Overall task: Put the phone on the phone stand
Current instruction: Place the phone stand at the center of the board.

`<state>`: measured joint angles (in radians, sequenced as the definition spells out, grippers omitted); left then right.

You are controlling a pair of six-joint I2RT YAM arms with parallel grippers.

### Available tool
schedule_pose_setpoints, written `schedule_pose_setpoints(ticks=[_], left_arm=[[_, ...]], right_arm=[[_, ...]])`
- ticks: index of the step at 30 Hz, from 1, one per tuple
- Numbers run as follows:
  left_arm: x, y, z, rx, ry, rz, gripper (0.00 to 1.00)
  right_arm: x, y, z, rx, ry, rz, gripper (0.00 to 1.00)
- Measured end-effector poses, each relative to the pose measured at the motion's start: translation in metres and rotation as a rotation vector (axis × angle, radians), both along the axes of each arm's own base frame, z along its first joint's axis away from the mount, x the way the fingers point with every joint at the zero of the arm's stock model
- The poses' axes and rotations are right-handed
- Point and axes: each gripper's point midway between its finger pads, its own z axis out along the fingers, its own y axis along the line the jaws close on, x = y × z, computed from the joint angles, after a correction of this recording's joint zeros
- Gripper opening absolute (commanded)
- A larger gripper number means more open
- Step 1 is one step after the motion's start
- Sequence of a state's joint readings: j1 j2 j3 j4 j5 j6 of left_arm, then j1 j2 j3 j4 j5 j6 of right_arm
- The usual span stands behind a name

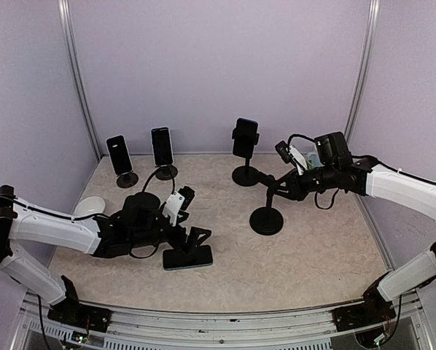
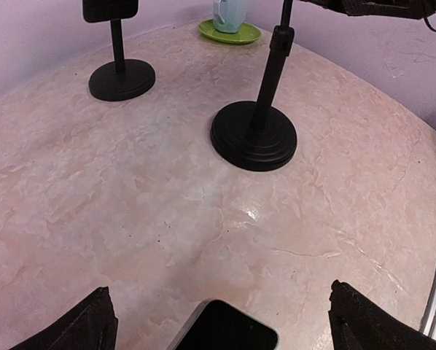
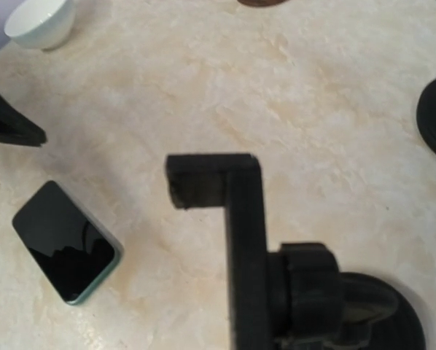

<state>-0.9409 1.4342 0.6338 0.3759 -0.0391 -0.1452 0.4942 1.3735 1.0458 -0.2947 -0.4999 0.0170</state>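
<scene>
Step in hand: pickup by the left gripper (image 1: 191,241). Its jaws are spread as wide as they go, with nothing between them. The phone (image 2: 225,333) lies flat and screen up on the table (image 2: 167,197), directly below the gripper and between the fingertips (image 2: 79,328).

To do it well:
- Square the wrist first, since the phone looks skewed to the jaw line.
- Drop straight down so the pads straddle the long edges, not a corner.
- Close low on the thin sides and lift level.

Judged risk: a thin slab on a smooth top will probably skate or tip if one pad lands first.

The right gripper (image 1: 278,191) is narrowed onto the head of the empty phone stand (image 2: 253,135), which stands ahead and to the right of the left gripper. It looks like it is steadying the stand. The cradle (image 3: 222,182) sits right under the right wrist camera, and the phone is well apart from it.

Hidden or unclear:
- The right fingers don't show in their own wrist view. The grip is read from the top view only, where it is small and dark on dark.
- Most of the phone is cut off by the bottom edge of the left wrist view, so only a corner shows.
- Whether the left pads touch the table or hover over it cannot be told.
- The stand head is cropped in the left wrist view.
- The cradle is blurred, so its opening direction is unclear.
</scene>
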Motion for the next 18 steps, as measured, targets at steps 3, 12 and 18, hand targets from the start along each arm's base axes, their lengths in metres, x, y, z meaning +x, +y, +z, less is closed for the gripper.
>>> schedule_pose_setpoints(ticks=[3,12,18], left_arm=[[-0.004,0.006,-0.006,0.011,0.017,0.011,0.99],[-0.008,0.016,0.008,-0.009,0.008,0.045,0.99],[-0.011,0.023,0.012,0.009,0.006,0.051,0.99]], right_arm=[[0.002,0.0,-0.004,-0.008,0.003,-0.005,0.23],[0.003,-0.003,-0.007,-0.026,0.011,-0.022,0.67],[-0.008,-0.014,0.008,-0.041,0.012,-0.046,0.81]])
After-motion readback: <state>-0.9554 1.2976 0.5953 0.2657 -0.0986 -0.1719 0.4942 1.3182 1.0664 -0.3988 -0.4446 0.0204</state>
